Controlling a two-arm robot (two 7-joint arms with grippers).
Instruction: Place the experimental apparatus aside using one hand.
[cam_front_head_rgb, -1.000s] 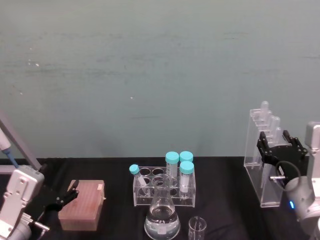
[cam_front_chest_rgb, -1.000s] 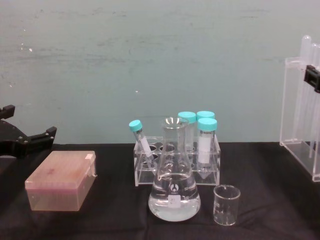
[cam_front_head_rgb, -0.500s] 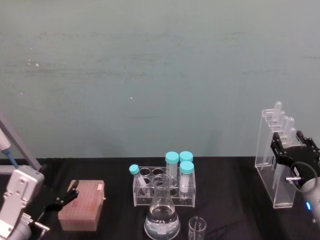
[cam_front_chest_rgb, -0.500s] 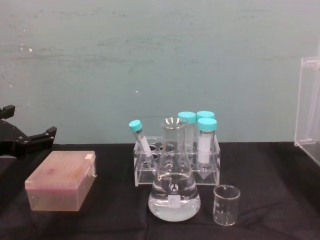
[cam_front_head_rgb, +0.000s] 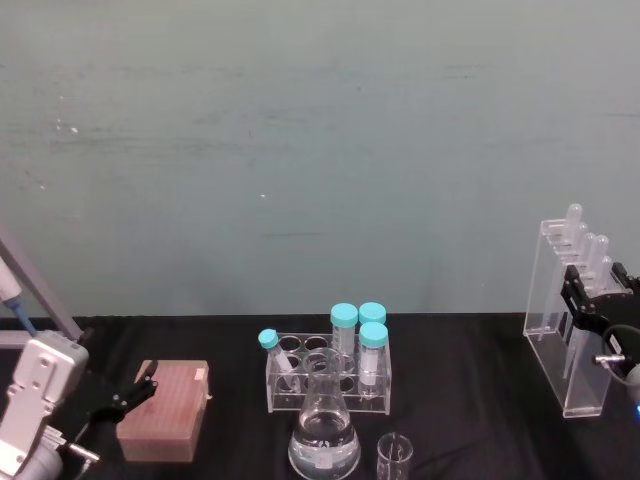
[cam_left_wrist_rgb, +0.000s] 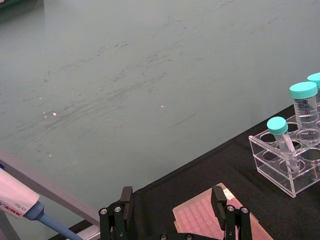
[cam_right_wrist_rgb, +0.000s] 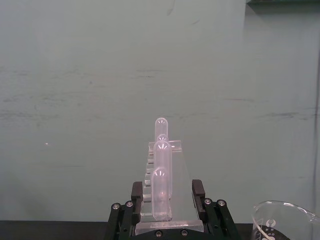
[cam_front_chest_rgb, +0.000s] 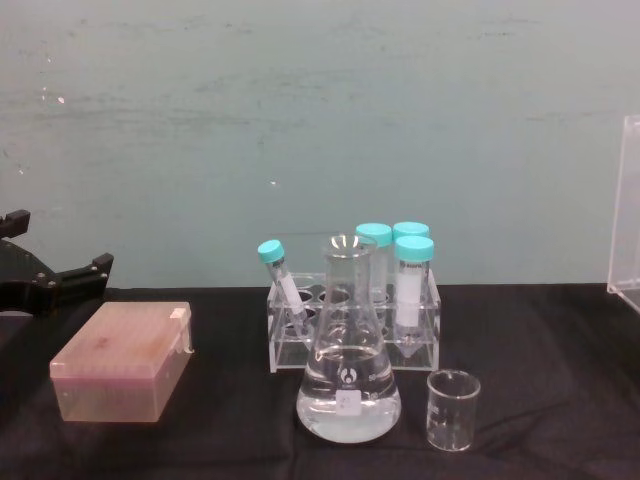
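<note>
Tube rack (cam_front_head_rgb: 563, 330) sits at the right edge of your head view, clamped between the fingers of your right gripper (cam_front_head_rgb: 598, 300).
Rack upright. Flask (cam_front_chest_rgb: 348, 385) and beaker (cam_front_chest_rgb: 453, 410) lower centre, side by side. Left gripper (cam_front_head_rgb: 128, 392) spread wide, lower left.

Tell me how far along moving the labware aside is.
Nothing looks set down yet. In hand: the right gripper is shut on the tall test tube rack, at the far right. Left: the conical flask and small beaker sit centre front. The left gripper is parked, open.
</note>
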